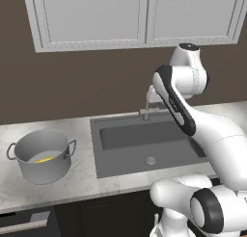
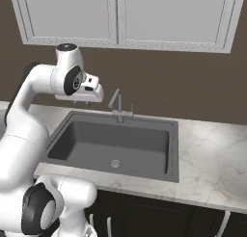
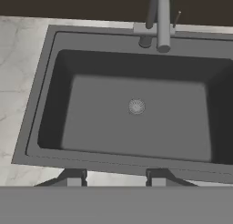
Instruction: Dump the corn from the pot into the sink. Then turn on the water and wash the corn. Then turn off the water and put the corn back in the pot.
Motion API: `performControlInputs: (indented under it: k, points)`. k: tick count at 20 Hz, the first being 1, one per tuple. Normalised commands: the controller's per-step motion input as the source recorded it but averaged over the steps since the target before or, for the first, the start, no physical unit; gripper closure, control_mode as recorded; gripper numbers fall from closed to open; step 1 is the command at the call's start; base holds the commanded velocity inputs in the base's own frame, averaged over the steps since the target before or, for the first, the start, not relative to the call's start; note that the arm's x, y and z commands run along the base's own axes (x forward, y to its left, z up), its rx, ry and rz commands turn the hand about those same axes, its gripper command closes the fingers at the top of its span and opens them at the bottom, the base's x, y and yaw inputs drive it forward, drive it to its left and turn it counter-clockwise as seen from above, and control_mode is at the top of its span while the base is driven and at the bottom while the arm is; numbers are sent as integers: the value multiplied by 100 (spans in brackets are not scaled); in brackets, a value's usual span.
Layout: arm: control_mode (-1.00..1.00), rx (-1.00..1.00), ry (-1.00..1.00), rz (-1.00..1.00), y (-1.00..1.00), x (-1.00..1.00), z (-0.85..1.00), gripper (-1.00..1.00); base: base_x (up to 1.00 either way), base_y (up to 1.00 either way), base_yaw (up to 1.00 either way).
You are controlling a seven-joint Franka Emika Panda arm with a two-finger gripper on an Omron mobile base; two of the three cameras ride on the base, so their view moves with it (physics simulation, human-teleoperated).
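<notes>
The grey pot [image 1: 29, 171] stands on the marble counter, left of the sink [image 1: 130, 137]. Inside it, on the bottom, lies the yellow corn [image 1: 45, 159]. The dark sink [image 2: 96, 144] holds nothing but its round drain [image 3: 136, 106]. My gripper [image 2: 82, 102] hangs high over the sink's front part, pointing down, well to the right of the pot. In the hand view my gripper [image 3: 116, 177] looks straight down into the sink [image 3: 100, 118], its fingertips [image 3: 75, 176] apart with nothing between them.
A grey faucet [image 2: 118, 106] with a side lever rises from the sink's back rim; its spout [image 3: 162, 22] reaches over the basin. White wall cabinets [image 1: 140, 14] hang above. Marble counter [image 2: 212, 154] runs on both sides of the sink.
</notes>
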Motion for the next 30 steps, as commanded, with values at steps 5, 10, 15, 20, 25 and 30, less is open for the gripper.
performControlInputs:
  k: [5, 10, 15, 20, 25, 30]
  points:
    - [-100, 0, 0, 0, 20, -2, -2, -100, 0, 0, 0]
    - [-100, 0, -1, 0, 66, 0, 0, -100, 0, 0, 0]
    - [-100, 0, 0, 0, 82, 0, -9, -100, 0, 0, 0]
    - [-100, 1, 1, 1, 81, 0, -19, -100, 0, 0, 0]
    - [-100, 9, 6, 2, 55, 0, -19, -100, 0, 0, 0]
    - [-100, 17, 15, 2, 37, 0, -19, -100, 0, 0, 0]
